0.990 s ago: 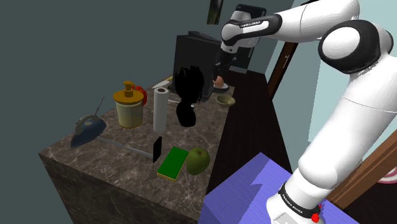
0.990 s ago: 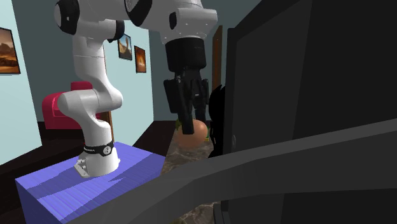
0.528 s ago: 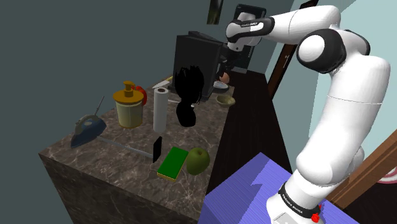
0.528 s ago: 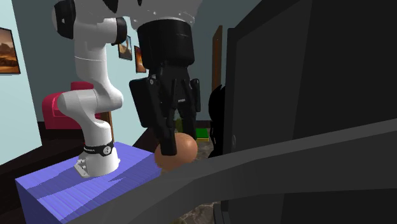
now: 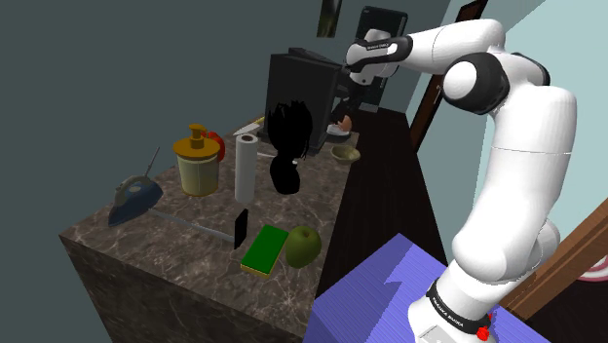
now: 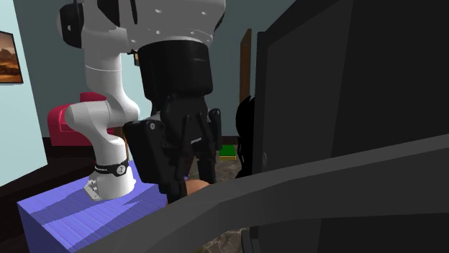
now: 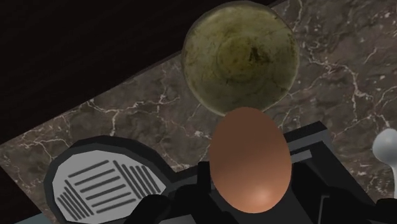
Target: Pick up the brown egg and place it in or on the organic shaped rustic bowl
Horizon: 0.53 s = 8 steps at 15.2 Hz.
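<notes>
Brown egg [image 7: 250, 159] sits pinched between the black fingers of the gripper [image 6: 191, 176], clear of the marble counter [image 7: 331, 83]. The step in hand looks like the carry: pick done, placement not yet. The rustic bowl [image 7: 238, 56], olive-drab with an uneven rim, stands empty on the counter near its edge. In the wrist view it lies just beyond the egg, not squarely under it. In the shoulder view the egg [image 5: 343, 123] hangs above and slightly behind the bowl [image 5: 345, 153]. Next move likely needs a short shift to centre over the bowl, then a gentle descent before the fingers part. The egg is round and could roll or bounce out if dropped high.
</notes>
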### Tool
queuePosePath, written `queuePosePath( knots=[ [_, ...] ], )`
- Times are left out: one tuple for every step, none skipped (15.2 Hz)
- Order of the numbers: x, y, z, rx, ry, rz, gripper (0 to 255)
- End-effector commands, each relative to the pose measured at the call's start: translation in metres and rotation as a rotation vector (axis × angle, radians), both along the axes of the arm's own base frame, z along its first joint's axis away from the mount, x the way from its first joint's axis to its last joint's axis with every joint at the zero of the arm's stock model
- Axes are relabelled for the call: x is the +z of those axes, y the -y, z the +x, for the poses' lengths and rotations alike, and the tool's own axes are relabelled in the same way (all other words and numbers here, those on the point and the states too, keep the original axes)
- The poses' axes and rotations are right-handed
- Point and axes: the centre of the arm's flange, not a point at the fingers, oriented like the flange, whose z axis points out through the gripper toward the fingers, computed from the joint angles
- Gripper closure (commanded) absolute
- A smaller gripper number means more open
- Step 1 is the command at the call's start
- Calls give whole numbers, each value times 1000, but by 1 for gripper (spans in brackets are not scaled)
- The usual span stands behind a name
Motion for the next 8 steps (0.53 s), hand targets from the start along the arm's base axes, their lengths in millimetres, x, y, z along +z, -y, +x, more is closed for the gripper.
queuePosePath(
  knots=[
    [-11,1,-1,0,1,0,255],
    [-16,1,-1,0,1,0,255],
    [-21,1,-1,0,1,0,255],
    [-27,1,-1,0,1,0,255],
    [-32,1,-1,0,1,0,255],
    [-37,1,-1,0,1,0,255],
    [-43,1,-1,0,1,0,255],
    [-48,1,-1,0,1,0,255]
  ],
)
